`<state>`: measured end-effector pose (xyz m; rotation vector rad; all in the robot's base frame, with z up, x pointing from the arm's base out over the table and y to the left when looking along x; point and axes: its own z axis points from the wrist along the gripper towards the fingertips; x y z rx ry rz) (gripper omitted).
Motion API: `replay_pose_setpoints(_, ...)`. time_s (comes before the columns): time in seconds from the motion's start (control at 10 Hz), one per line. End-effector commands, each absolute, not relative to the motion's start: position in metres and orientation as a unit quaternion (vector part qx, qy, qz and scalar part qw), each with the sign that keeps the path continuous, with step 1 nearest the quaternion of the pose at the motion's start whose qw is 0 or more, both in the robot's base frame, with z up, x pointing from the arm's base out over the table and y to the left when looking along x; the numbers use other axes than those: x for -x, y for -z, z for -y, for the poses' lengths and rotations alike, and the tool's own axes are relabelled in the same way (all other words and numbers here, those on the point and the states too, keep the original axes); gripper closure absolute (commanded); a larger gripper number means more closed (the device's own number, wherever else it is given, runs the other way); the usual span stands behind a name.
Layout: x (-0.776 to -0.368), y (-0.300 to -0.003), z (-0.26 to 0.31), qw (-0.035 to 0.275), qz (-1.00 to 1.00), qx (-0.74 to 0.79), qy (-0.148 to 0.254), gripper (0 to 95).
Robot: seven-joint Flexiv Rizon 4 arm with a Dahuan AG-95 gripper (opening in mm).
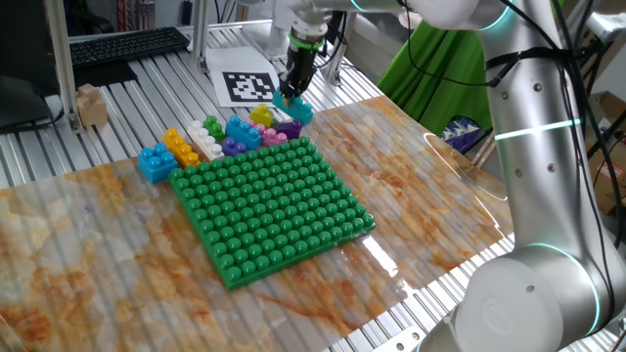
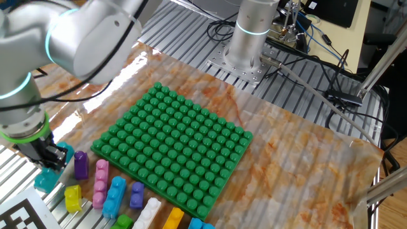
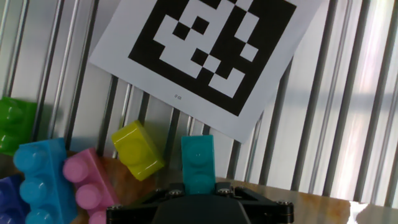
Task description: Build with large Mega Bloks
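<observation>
Teal brick (image 3: pixel 198 163) clamped in gripper (image 1: pixel 293 95), jaws closed on its sides; hand view shows it long and narrow, glossy plastic w/ round studs in a row along its length, one end hidden behind the gripper body. Held off the surface at far side of the table, just past the far corner of the green baseplate (image 1: pixel 272 207) and near the printed marker sheet (image 1: pixel 247 83). Rest of the loose bricks bunched along the baseplate's far-left edge. Count from the other fixed view, approx: 1 purple (image 2: pixel 81 165), 1 pink (image 2: pixel 100 183), 1 yellow (image 2: pixel 73 197), 1 long light-blue (image 2: pixel 114 196), 1 small violet-blue (image 2: pixel 137 195), 1 white (image 2: pixel 149 214), 1 green, 1 orange-yellow and 1 more blue cut off at the lower frame edge. One fixed view: blue brick (image 1: pixel 155 162) at left end of the row, orange-yellow (image 1: pixel 181 148) beside it, then white (image 1: pixel 206 140). Baseplates: 1, square, studded all over, nothing on it. Marker sheets: 1. Keyboards: 1 (image 1: pixel 127 44), far left.
</observation>
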<state>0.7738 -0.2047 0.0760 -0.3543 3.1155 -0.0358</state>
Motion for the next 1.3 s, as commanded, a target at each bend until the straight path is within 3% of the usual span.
replay_pose_setpoints(0.1,-0.775,-0.091,0.200,-0.003,-0.994,0.109,0.016,95.0)
replay_pose_setpoints(0.5,-0.779,-0.117,0.183,-0.019,-0.997,0.075,0.013,95.0)
replay_pose_setpoints(1.3,-0.775,-0.129,0.138,-0.016,-1.000,0.026,0.007,95.0)
